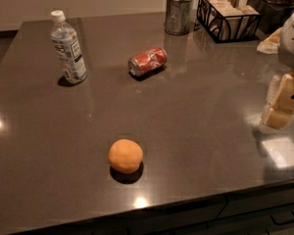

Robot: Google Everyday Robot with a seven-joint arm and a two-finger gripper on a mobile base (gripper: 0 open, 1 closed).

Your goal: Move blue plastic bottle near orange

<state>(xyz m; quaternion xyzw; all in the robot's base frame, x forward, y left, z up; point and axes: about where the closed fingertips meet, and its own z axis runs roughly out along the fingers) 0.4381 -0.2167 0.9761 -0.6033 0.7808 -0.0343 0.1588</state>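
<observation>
The blue plastic bottle (67, 47) stands upright at the far left of the dark counter, with a white cap and a white-and-blue label. The orange (125, 155) sits near the front edge, well in front of the bottle and a little to its right. My gripper (283, 104) is at the right edge of the view, cream-coloured, above the counter's right side, far from both the bottle and the orange. It holds nothing that I can see.
A red soda can (147, 61) lies on its side between the bottle and the back items. A metal cup (178, 13) and a black wire basket (227, 16) stand at the back right. The counter's front edge (186, 202) runs below the orange.
</observation>
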